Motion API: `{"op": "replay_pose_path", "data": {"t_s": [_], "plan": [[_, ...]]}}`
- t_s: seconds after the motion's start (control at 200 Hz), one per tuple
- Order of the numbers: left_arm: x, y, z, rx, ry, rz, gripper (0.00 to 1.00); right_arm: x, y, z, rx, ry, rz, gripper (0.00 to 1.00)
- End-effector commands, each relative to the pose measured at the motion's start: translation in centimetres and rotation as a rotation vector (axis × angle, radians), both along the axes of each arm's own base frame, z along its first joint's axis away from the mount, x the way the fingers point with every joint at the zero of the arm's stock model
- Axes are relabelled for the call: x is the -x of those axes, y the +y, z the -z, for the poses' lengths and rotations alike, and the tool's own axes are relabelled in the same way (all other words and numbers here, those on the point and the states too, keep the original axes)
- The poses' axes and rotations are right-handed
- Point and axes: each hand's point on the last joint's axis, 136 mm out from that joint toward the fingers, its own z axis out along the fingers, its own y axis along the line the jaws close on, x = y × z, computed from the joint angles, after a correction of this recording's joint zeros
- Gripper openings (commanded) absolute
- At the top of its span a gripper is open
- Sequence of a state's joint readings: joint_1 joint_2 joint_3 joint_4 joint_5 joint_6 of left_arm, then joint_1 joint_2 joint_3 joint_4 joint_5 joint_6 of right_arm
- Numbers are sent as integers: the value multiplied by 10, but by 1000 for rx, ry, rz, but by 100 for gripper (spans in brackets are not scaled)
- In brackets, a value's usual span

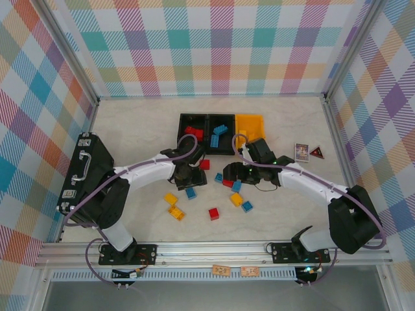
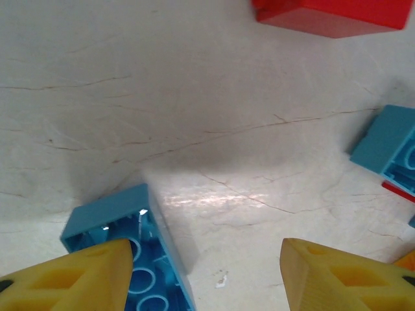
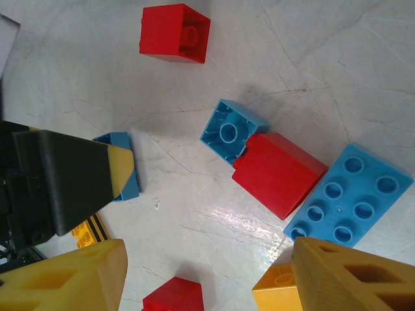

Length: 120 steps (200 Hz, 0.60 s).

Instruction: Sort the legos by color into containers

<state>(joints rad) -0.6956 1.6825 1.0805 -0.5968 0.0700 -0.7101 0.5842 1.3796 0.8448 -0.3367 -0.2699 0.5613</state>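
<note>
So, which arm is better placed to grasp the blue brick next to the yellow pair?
Left. The open left gripper is down at that blue brick, one finger beside it; the right gripper hangs over other bricks.

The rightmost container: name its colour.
The rightmost container is yellow-orange, clearest in the top external view.

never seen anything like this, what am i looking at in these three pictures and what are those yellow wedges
Two robot arms are sorting toy bricks by colour. The wide picture looks down from above. The other two come from a camera on each wrist, and the yellow wedges are fingertips. Red, blue and yellow bricks lie loose on the table, and a few already sit in the bins. The left gripper and right gripper are open and hold nothing. The left one hovers beside a blue brick.
</note>
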Motion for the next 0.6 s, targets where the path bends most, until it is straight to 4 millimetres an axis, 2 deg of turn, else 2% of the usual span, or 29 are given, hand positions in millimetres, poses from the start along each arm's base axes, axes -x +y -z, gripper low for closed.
{"op": "replay_pose_path", "data": {"t_s": [0.0, 0.15, 0.265, 0.45, 0.595], "plan": [[-2, -1, -14, -34, -34, 32, 62, 4, -1, -4, -8, -13, 3, 68], [5, 21, -23, -106, -56, -6, 64, 7, -3, 0, -6, -7, 7, 68], [13, 38, -15, -182, -17, -35, 67, 6, -2, 1, -8, -10, 5, 68], [13, 29, 8, -167, 26, -38, 69, 3, 2, 1, -18, -5, 2, 68], [9, 22, 21, -173, 48, -31, 64, 4, -1, 0, -10, -9, 7, 68]]}}
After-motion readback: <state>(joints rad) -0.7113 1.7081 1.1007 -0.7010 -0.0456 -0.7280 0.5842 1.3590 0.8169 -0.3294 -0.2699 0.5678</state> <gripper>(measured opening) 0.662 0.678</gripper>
